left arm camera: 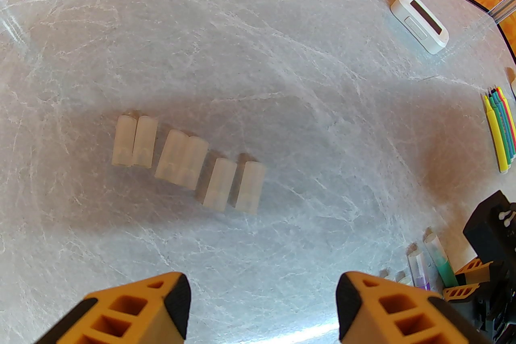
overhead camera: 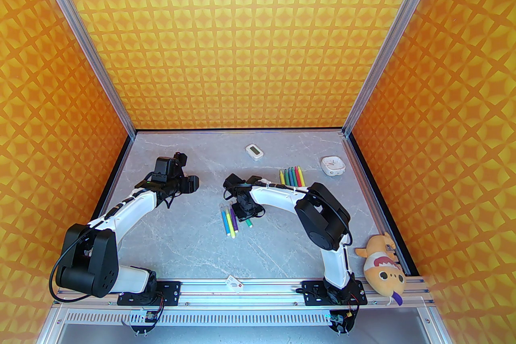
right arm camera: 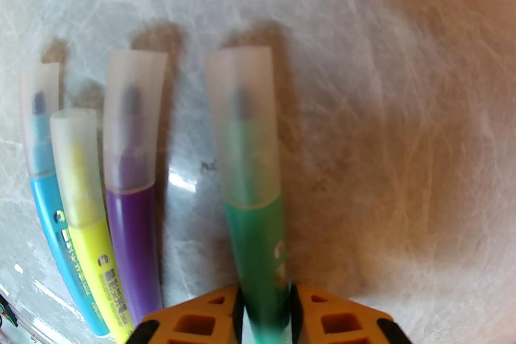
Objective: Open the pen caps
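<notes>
A capped green pen [right arm camera: 258, 237] pinched tight between the fingers of the right gripper [right arm camera: 264, 308].
The left gripper [left arm camera: 262, 302] gapes wide, with 6 loose pen caps [left arm camera: 189, 163] in a row on the table [left arm camera: 282, 52] ahead. A blue pen [right arm camera: 44, 189], yellow pen [right arm camera: 86, 221] and purple pen [right arm camera: 131, 237] lie capped alongside (barrel print too blurred to read).

Pen caps [left arm camera: 193, 163] side by side on table [left arm camera: 258, 52], pens [left arm camera: 496, 132] well right

Overhead camera looks down on the whole table [overhead camera: 181, 245]; both wrist cameras face it close up, sharing the capped pens [right arm camera: 131, 221].
</notes>
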